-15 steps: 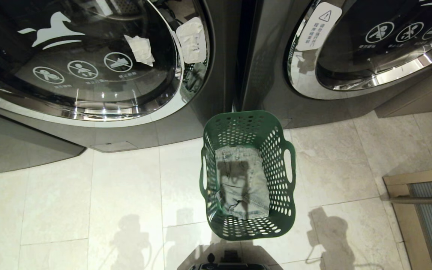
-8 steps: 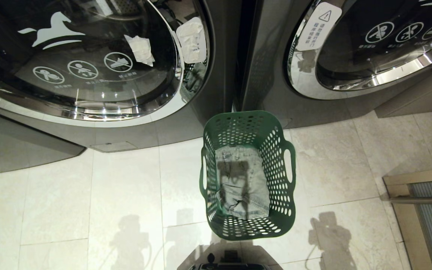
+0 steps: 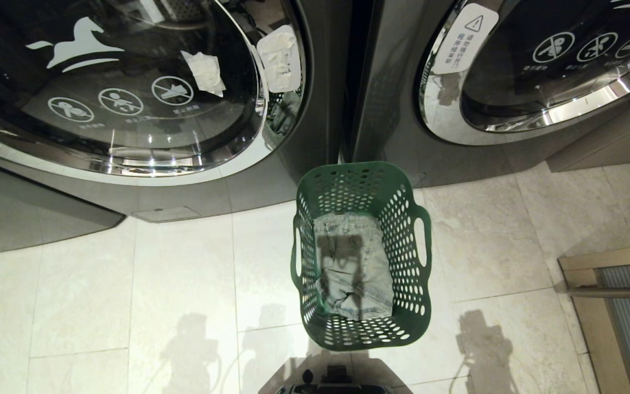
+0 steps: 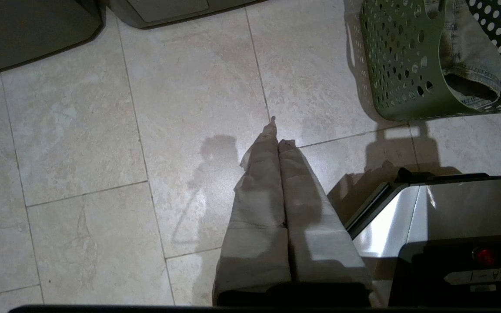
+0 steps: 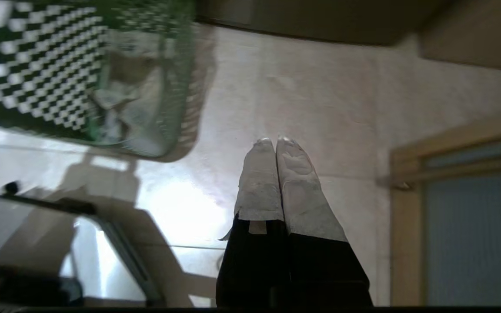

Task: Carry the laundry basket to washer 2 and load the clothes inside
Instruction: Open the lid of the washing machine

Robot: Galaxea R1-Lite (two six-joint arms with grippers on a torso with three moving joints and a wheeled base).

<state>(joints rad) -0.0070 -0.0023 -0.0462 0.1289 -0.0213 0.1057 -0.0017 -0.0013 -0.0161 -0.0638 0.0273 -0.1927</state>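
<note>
Shifted right hand (image 5: 275, 141) — laundry basket (image 5: 28, 108) beside.

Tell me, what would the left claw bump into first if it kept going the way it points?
Probably just the tiled floor. The left claw is shut and aims at bare tiles, with the laundry basket off to one side. How far away the floor is isn't clear.
</note>
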